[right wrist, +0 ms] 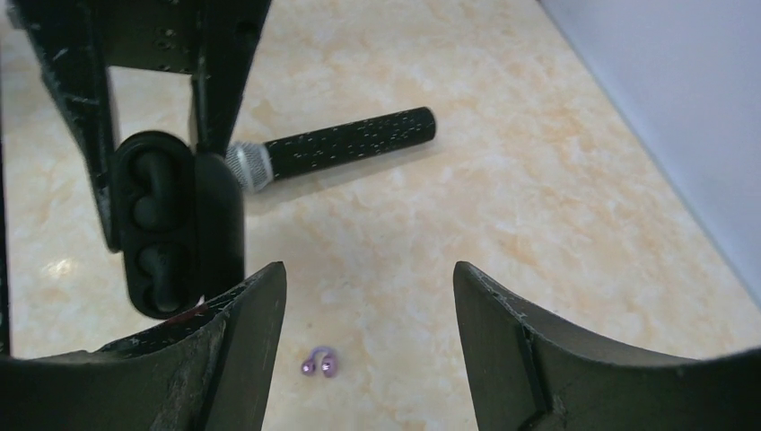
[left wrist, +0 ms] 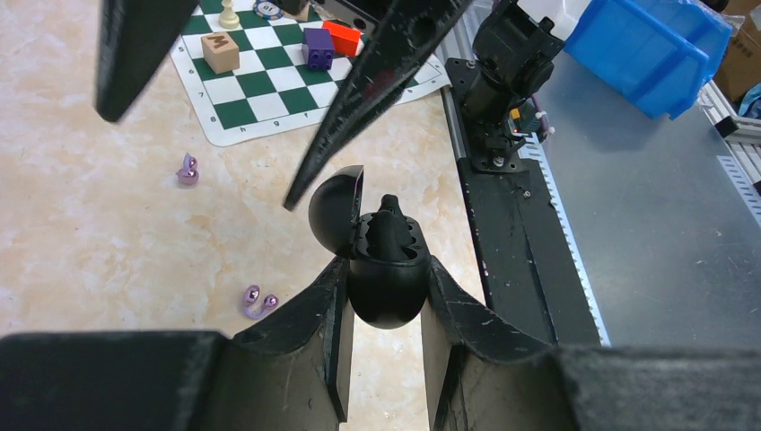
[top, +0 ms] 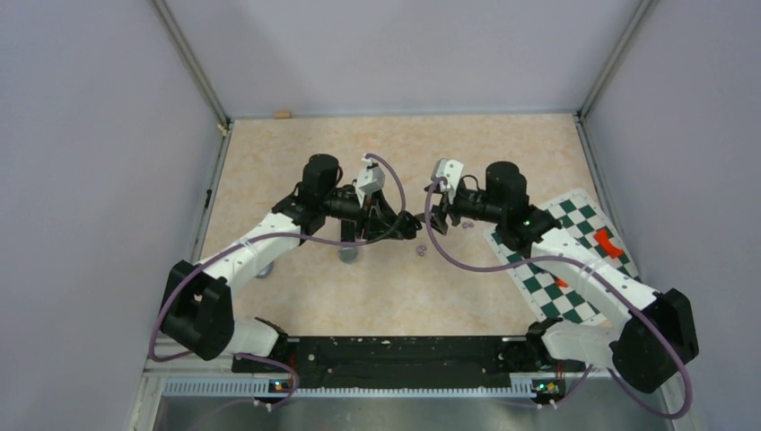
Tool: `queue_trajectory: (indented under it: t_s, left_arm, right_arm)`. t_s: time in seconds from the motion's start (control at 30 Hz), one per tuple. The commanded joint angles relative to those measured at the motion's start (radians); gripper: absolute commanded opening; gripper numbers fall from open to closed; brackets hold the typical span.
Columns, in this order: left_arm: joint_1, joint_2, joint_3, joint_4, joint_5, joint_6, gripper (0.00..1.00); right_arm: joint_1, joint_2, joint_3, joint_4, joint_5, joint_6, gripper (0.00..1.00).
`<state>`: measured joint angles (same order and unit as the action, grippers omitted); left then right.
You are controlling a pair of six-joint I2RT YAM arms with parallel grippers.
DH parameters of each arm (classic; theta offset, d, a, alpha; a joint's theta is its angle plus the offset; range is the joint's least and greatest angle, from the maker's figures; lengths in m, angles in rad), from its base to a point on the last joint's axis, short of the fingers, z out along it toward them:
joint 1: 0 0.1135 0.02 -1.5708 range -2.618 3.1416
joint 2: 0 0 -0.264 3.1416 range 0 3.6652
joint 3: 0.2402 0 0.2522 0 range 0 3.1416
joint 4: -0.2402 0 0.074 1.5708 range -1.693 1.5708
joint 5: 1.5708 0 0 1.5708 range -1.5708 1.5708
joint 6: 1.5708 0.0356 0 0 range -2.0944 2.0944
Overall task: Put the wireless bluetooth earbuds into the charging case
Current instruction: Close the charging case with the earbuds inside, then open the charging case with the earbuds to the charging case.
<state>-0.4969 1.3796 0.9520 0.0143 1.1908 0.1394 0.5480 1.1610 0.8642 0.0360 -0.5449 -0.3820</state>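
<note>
left fingers — clamped on open charging case | right fingers — spread wide, empty | purple earbud on table

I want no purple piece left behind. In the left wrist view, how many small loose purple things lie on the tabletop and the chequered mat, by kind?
Purple earbuds, on the tabletop: 2
Purple block, on the mat: 1
Total: 3
</note>
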Motion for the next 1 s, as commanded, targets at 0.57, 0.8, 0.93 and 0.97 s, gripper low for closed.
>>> queue_trajectory:
  t_s: [0.57, 0.8, 0.93, 0.97]
  left_arm:
    - [-0.003, 0.001, 0.041, 0.023, 0.005, -0.006, 0.02]
    - [-0.003, -0.002, 0.042, 0.022, 0.005, -0.009, 0.02]
    - [-0.003, -0.003, 0.042, 0.021, 0.01, -0.009, 0.02]
    - [-0.002, -0.003, 0.042, 0.021, 0.01, -0.01, 0.02]
  right_arm:
    - [-0.005, -0.101, 0.033, -0.02, -0.213, 0.031, 0.73]
    - [0.001, -0.046, 0.034, -0.077, -0.341, 0.013, 0.85]
    - [0.022, -0.038, 0.024, -0.05, -0.261, -0.002, 0.85]
    - [0.025, -0.039, 0.02, -0.022, -0.217, 0.003, 0.85]
